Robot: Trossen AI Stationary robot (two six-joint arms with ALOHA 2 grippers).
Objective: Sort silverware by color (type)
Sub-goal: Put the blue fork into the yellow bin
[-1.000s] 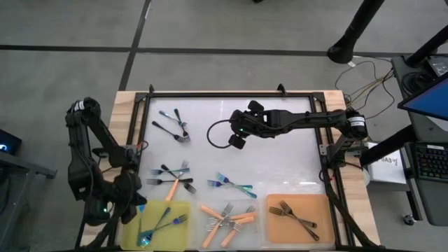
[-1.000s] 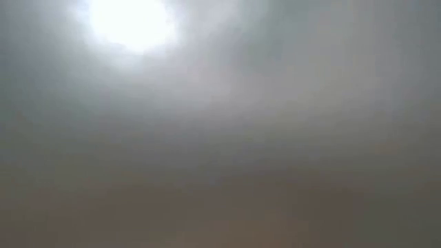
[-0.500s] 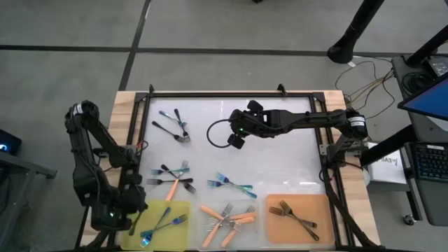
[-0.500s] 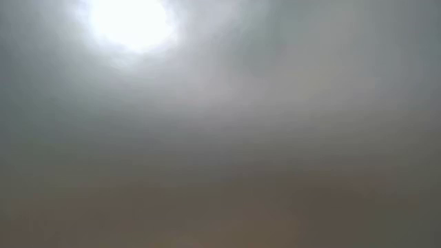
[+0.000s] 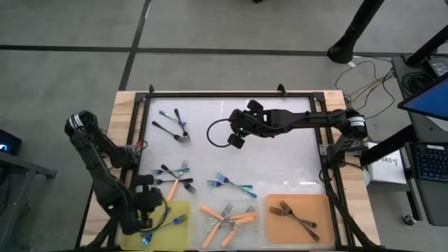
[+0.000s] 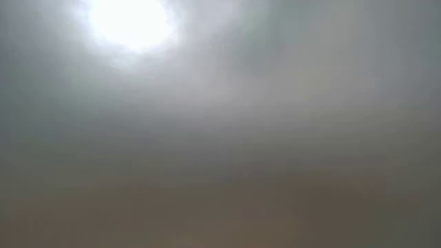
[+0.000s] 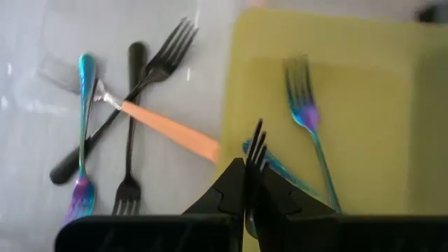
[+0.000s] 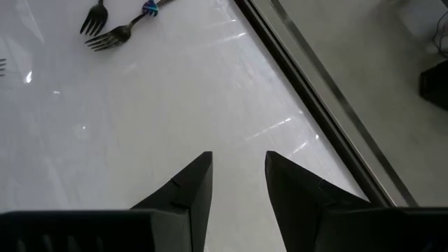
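The left gripper (image 7: 246, 183), fingers pinched shut with fork tines showing past the tips, has swung in over the yellow tray (image 5: 183, 208), where blue forks (image 7: 308, 120) already lie. A drop looks close. Mixed forks (image 5: 173, 170) still wait on the white table (image 5: 280, 164); orange forks (image 5: 227, 217) sit mid-front, dark ones on the orange tray (image 5: 329, 203). The right gripper (image 8: 238, 178) hangs part-open and empty mid-table.

Looks like a robotics lab setup, not anyone's kitchen

Bare grey concrete floor (image 5: 210, 28) all round a framed white tabletop (image 5: 280, 161), loose cables (image 5: 371, 73) trailing at 2 o'clock, a keyboard (image 5: 428, 162) at 3 o'clock.
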